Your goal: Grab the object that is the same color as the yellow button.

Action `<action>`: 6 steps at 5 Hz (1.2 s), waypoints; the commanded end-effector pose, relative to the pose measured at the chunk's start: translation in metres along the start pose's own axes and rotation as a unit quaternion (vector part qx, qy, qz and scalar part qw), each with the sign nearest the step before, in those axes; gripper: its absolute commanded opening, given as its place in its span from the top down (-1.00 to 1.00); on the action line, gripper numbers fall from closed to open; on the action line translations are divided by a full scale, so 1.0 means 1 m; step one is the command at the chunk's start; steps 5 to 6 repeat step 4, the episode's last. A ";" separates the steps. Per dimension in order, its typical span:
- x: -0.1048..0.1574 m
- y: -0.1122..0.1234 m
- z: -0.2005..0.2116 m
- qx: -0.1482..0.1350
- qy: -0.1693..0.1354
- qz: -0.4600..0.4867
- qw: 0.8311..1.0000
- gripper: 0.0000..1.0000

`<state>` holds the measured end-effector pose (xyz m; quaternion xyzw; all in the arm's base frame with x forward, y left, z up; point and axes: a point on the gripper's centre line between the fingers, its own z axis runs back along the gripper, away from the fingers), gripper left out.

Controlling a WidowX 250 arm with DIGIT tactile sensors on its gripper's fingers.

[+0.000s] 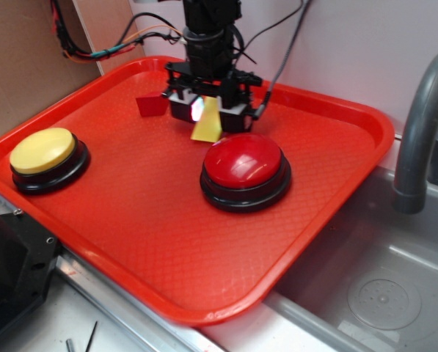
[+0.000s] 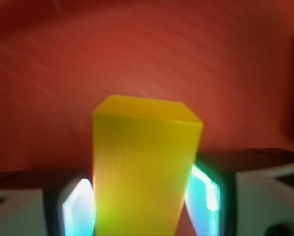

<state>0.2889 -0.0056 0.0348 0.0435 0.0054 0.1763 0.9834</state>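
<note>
Filling your wrist view, the yellow wedge (image 2: pixel 144 167) sits clamped between the gripper (image 1: pixel 206 110) pads at the tray's (image 1: pixel 130 220) back; keep your squeeze firm and lift straight up.
</note>
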 end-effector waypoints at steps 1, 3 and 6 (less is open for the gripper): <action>-0.034 0.034 0.118 -0.018 -0.052 -0.019 0.998 1.00; -0.054 0.032 0.179 -0.043 -0.057 -0.037 0.997 1.00; -0.050 0.033 0.177 -0.032 -0.056 -0.026 0.998 1.00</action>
